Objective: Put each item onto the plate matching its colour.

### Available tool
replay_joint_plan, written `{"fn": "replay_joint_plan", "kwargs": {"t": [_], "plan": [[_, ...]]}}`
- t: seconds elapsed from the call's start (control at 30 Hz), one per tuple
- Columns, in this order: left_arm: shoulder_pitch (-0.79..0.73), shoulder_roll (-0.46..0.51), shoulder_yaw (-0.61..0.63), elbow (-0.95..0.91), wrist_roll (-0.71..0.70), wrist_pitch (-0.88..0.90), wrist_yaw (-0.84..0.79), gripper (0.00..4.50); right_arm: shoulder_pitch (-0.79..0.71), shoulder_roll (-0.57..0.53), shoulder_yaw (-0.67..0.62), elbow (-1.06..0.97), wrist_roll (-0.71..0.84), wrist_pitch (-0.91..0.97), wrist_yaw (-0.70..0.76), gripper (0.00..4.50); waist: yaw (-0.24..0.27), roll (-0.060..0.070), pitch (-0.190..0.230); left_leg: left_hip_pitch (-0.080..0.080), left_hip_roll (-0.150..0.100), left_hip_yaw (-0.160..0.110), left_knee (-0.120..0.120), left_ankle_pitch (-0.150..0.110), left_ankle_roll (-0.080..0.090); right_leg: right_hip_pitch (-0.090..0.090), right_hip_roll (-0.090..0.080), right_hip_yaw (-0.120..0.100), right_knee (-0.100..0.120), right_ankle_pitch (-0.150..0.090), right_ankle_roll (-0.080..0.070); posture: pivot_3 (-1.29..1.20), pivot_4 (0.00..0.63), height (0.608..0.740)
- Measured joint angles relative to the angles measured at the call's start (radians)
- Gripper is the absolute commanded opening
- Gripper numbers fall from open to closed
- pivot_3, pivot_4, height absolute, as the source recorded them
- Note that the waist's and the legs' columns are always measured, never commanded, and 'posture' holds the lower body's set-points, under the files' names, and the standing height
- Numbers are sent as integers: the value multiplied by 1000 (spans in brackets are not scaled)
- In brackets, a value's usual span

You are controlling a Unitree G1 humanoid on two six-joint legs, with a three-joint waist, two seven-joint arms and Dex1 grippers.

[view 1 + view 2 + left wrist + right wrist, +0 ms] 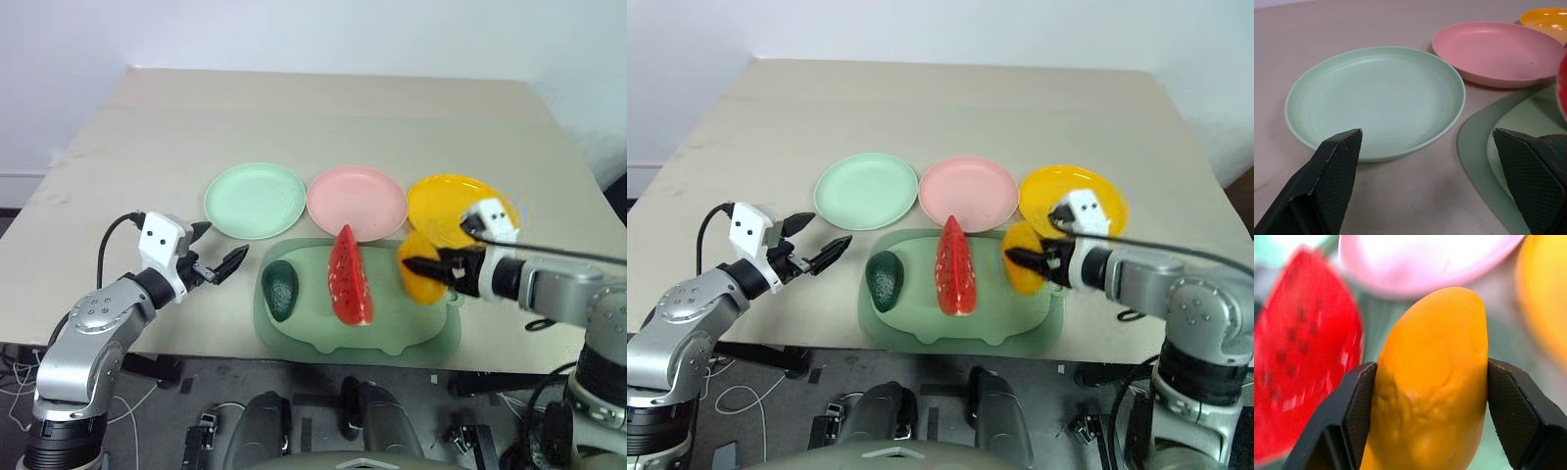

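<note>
The yellow-orange mango [1435, 382] is clamped between the fingers of my right gripper [431, 264], held at the right edge of the large green tray [323, 333], just in front of the yellow plate [441, 201]. On the tray lie the red watermelon wedge [349, 276] and the dark green avocado [280, 291]. Behind the tray stand the mint green plate [255, 200] and the pink plate [357, 202]. My left gripper [217, 253] is open, left of the tray and in front of the mint green plate [1376, 98], holding nothing.
The three plates stand in a row across the middle of the beige table [323, 117]. The tray reaches the table's front edge. A black cable [549, 253] runs along my right arm.
</note>
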Motion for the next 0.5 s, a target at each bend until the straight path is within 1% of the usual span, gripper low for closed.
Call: {"fn": "replay_joint_plan", "kwargs": {"t": [0.1,0.13,0.2,0.27,0.33,0.4,0.43,0.47,0.5], "plan": [[-4,0,0,2,1,-2,-2,4500,-91,-66,22,93,-84,-106,9,3060,0,0,0,0,0,0,0,0,0,0,0,0,0,0,0,0,150,740],[-9,0,0,5,1,-1,-2,4500,-112,-114,93,146,-148,-183,18,3060,0,0,0,0,-1,0,0,0,0,0,0,0,-1,0,0,0,150,740],[-24,0,-1,8,4,-2,-3,4500,-131,-162,200,245,-268,-308,29,3060,1,-1,0,0,-2,0,0,0,0,1,0,0,-1,0,0,0,150,740],[-34,0,-2,11,6,-4,-4,4500,-132,-182,305,353,-378,-428,56,3060,0,-1,0,0,-2,0,0,0,0,1,0,0,-1,0,0,0,150,740],[-40,0,-6,11,7,-4,-5,4500,-133,-181,387,439,-455,-527,92,3060,-1,0,0,0,-2,1,-1,0,0,0,0,0,-1,0,0,0,150,740],[-41,0,-8,11,7,-4,-5,4500,-143,-170,421,512,-502,-599,124,3787,-4,0,0,0,-2,1,-1,0,0,0,0,0,-1,0,1,0,150,740],[-41,0,-8,11,7,-4,-4,4500,-155,-168,428,540,-520,-626,134,4031,-4,0,0,0,-2,1,-1,0,0,0,0,0,-1,0,1,0,150,740],[-40,0,-8,11,7,-4,-4,4500,-163,-168,429,555,-534,-640,141,4387,-4,0,0,0,-1,1,-1,0,0,0,0,0,0,0,1,0,150,740],[-36,0,-7,10,7,-4,-3,4500,-168,-168,428,563,-543,-649,147,4475,-3,0,0,0,-1,1,-1,0,0,0,0,0,0,0,1,0,150,740]]}}
